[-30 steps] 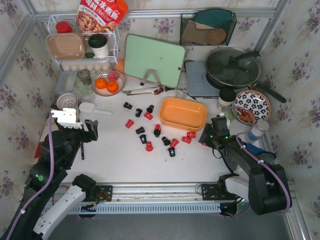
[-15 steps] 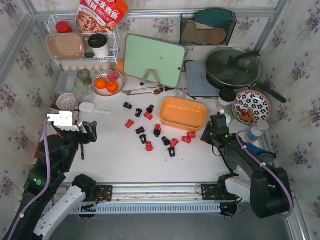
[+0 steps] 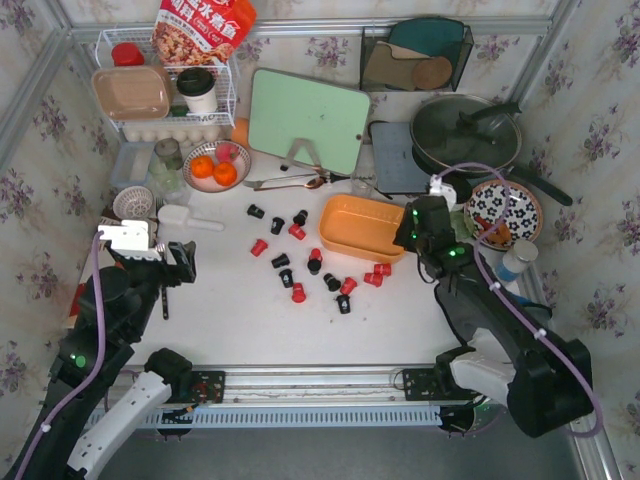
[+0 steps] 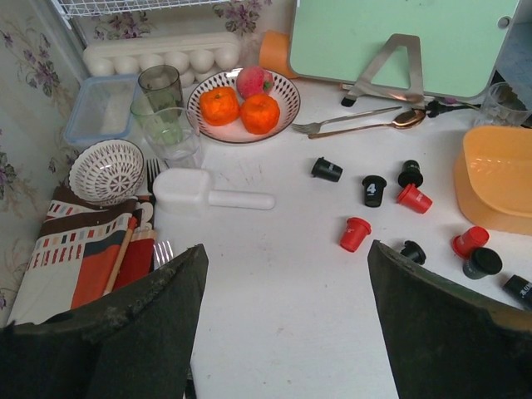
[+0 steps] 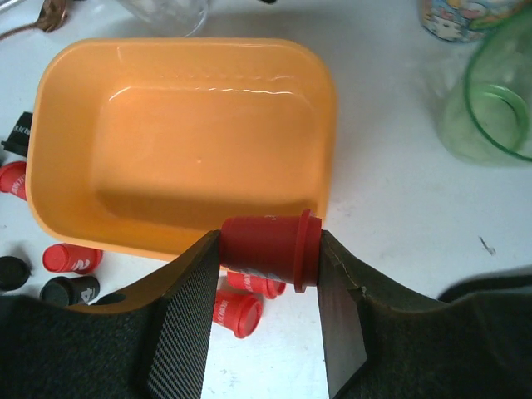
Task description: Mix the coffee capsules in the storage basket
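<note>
The job has barely begun. The basket (image 5: 183, 141) sits on the table (image 3: 220, 300) with nothing in it: the right wrist view shows its whole floor bare. The right gripper (image 5: 270, 253) pinches 1 red capsule (image 5: 264, 243) sideways between its fingers and holds it at the basket's rim, not yet over the hollow. From above, that gripper is at the basket's right end. All the other capsules (image 3: 298, 293), roughly 14 or 15 red and black ones, lie loose on the table to the left of and in front of the basket, some close to its wall and some well apart from it. The left gripper (image 4: 284, 249) hangs over the left side of the table with its jaws spread and nothing between them, far from the nearest capsule. What is left, as I judge it, is nearly everything: drop this capsule in, then fetch the others 1 by 1 so that both colours end up mingled inside.
</note>
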